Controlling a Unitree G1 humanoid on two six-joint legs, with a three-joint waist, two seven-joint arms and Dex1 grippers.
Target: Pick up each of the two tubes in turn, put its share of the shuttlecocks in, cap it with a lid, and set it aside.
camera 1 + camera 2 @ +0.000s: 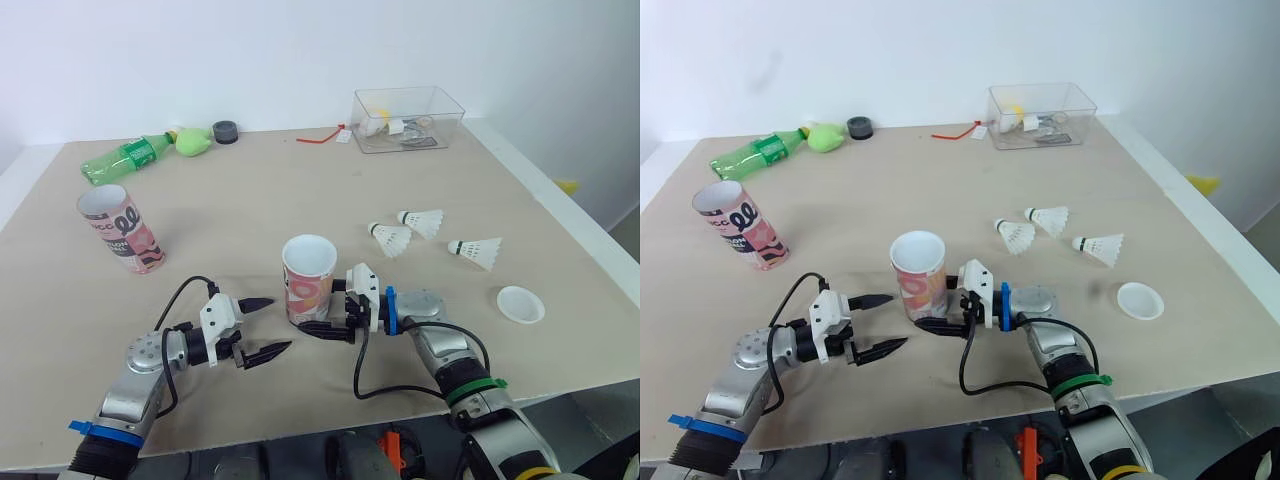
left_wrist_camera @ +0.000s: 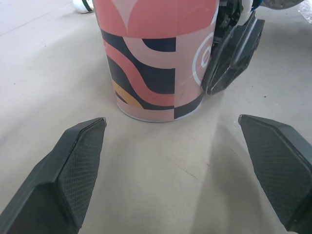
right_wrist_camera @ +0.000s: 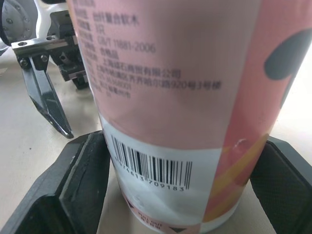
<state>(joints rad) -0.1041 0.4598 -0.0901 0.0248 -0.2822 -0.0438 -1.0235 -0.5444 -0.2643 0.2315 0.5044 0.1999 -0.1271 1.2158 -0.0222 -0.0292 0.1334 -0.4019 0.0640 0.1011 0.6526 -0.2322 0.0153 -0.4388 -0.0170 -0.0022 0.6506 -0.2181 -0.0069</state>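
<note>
Well, barely begun: my right end effector (image 1: 318, 312) grips the near tube (image 1: 307, 275), left end effector (image 1: 279, 324) open at its 8 o'clock; shuttlecocks (image 1: 392, 239) and lid (image 1: 520, 304) untouched.

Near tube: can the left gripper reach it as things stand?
Probably yes: the left gripper is open, aimed at the near tube, with bare table between; the right gripper holds its other side.

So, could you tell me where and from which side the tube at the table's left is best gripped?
Probably around its mid-wall, coming in level from the near side with the left gripper, whose fingers are open. The left tube stands on its base, mouth open on top, and nothing stands close around it.
</note>
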